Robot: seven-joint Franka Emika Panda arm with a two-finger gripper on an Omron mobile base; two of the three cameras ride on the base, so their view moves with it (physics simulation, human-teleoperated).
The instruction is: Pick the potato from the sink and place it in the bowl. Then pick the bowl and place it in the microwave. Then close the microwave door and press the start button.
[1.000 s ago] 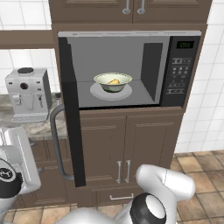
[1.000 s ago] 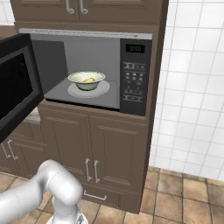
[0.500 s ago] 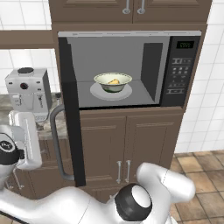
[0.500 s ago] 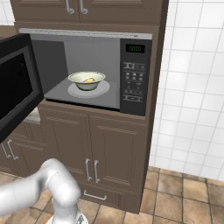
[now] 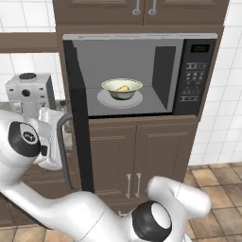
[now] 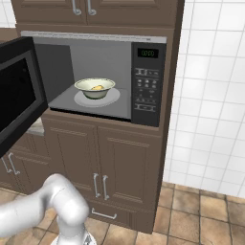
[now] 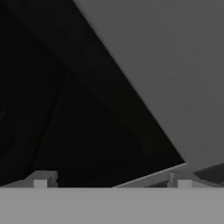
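- we see the microwave (image 5: 198, 71) built into brown cabinets, its cavity wide open.
- the bowl (image 5: 122, 88) sits on the white plate (image 5: 106, 100) in the middle of the cavity floor; in the right base view the bowl (image 6: 94, 87) rests on the plate (image 6: 111, 98) the same way.
- the potato (image 5: 123, 88) lies inside the bowl, a small yellow lump just below the rim; it shows in the right base view too (image 6: 97, 87).
- the door (image 5: 75, 118) is swung out to the left, edge-on in the left base view, its curved handle (image 5: 62, 151) facing the arm.
- from the right base view the door (image 6: 16, 95) stands open at the left, dark glass toward us.
- the gripper (image 7: 112, 181) has its fingers spread wide, holding nothing; a dark surface and a grey panel sit close ahead of it.
- the coffee machine (image 5: 29, 92) stands on the counter left of the door.
- the keypad (image 6: 144, 91) and green display (image 6: 147, 53) are at the right of the cavity.
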